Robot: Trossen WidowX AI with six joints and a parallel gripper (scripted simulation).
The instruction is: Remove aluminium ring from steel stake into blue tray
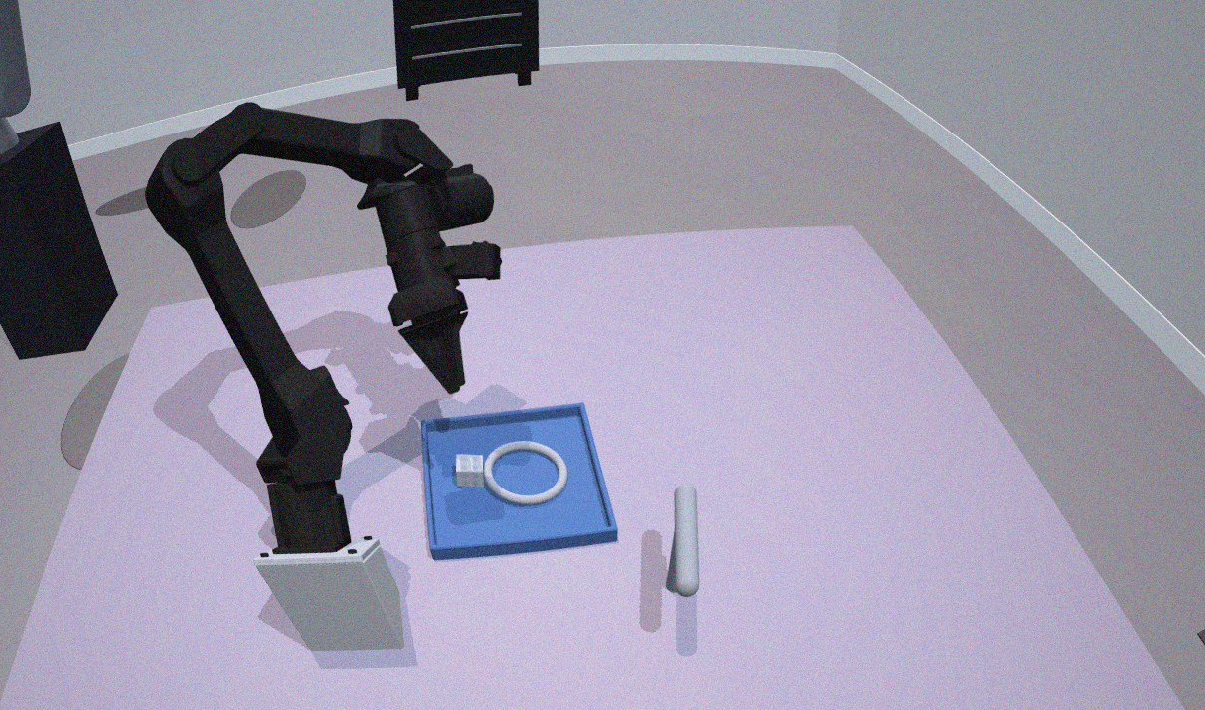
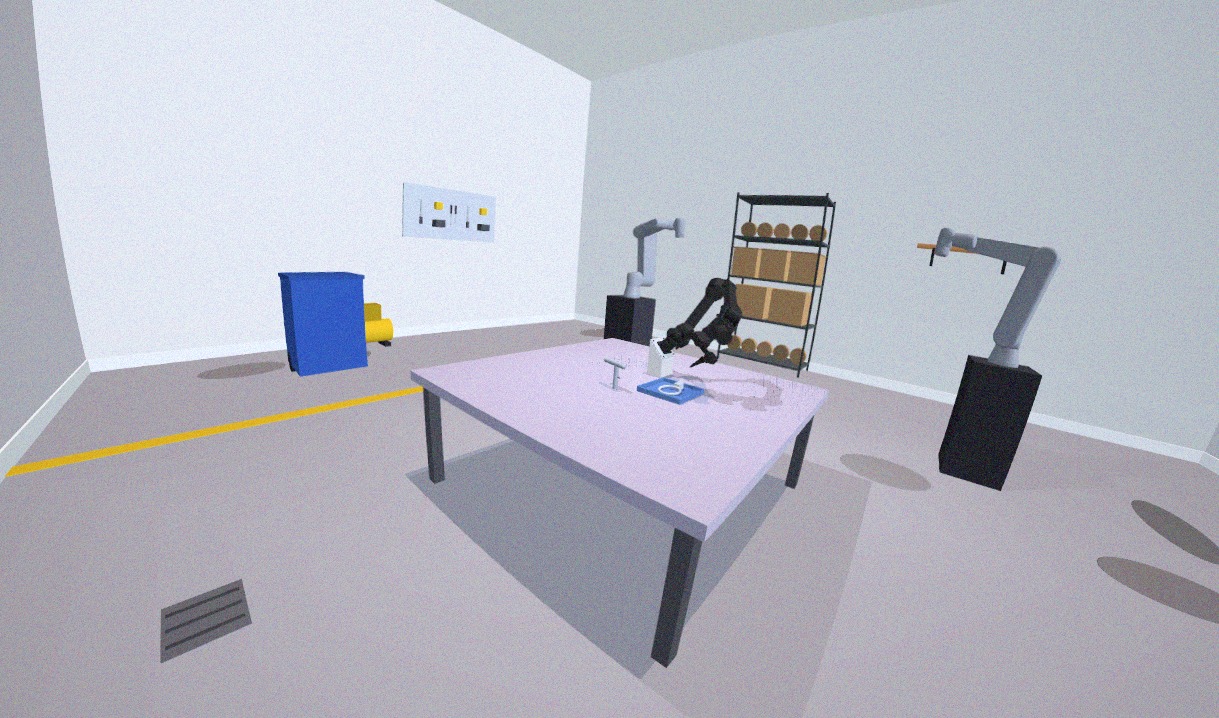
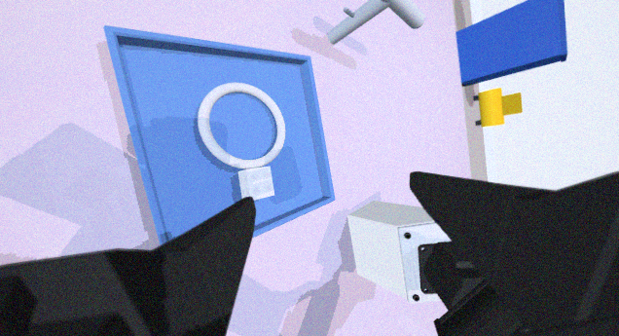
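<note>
The smooth pale round aluminium ring (image 1: 491,488) (image 2: 660,390) (image 3: 203,129) with its blocky whitish tab (image 1: 470,470) (image 3: 257,182) lies on the lilac rectangular worktop (image 1: 765,397) (image 2: 542,401) (image 3: 389,148), inside the blue square tray (image 1: 522,546) (image 2: 649,392) (image 3: 318,129); black pincer (image 1: 453,388) (image 2: 700,361) (image 3: 332,191) spread, pale walls beyond.

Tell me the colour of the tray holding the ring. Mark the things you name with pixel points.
The tray (image 1: 518,551) (image 2: 658,395) (image 3: 318,129) is plain blue, clearest in the wrist view.

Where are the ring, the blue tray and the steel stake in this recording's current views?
ring (image 1: 489,490) (image 3: 204,126): top and wrist, its band
blue tray (image 1: 520,547) (image 3: 321,129): top and wrist, its rim
steel stake (image 1: 686,538) (image 3: 401,9): top and wrist, its cross-bar
</note>
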